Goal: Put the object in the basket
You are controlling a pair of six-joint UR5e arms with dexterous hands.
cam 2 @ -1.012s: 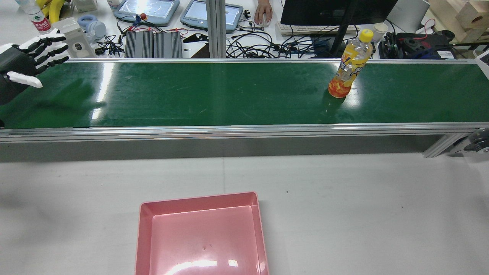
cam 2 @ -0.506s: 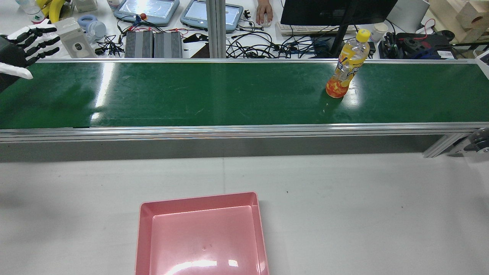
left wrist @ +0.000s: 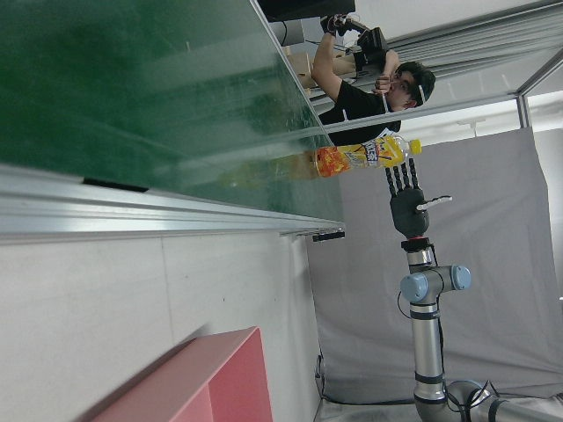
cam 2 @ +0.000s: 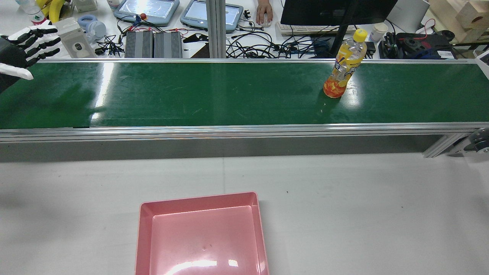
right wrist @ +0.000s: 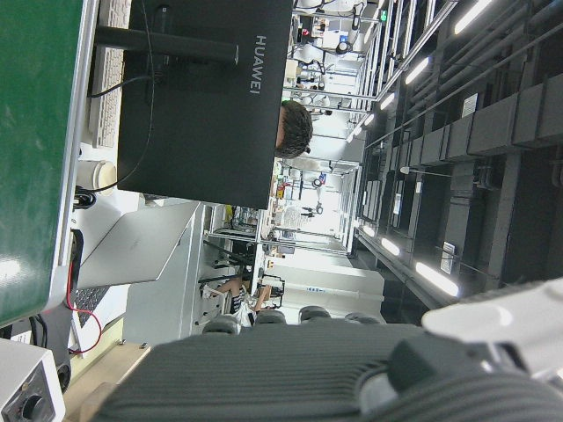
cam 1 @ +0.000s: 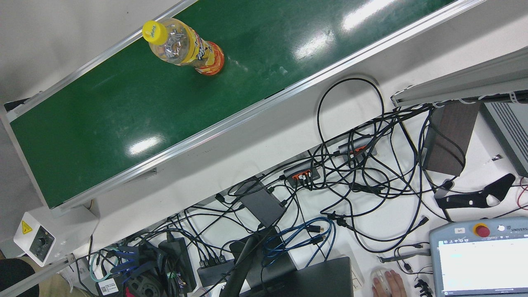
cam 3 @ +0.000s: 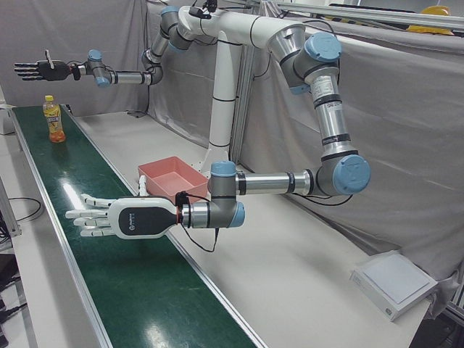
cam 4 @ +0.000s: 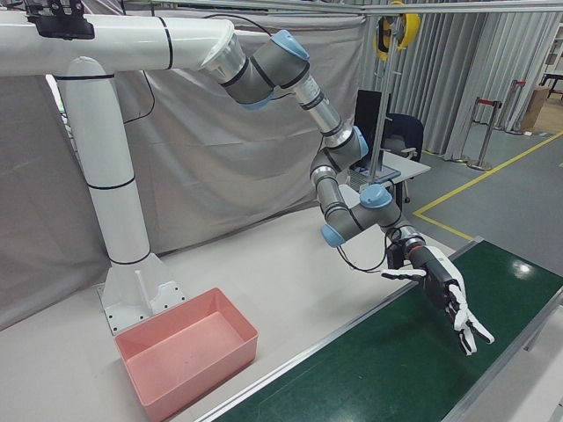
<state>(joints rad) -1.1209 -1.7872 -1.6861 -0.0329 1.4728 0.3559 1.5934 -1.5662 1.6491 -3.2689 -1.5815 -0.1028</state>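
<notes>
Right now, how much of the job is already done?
Nothing done yet: the pink basket is empty. The bottle stands upright on the green belt, untouched. The left hand and right hand are open. Left: grasping the bottle and placing it in the basket.

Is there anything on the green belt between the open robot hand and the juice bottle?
No. The belt lies bare between the left robot hand and the bottle, which stands upright far along it.
</notes>
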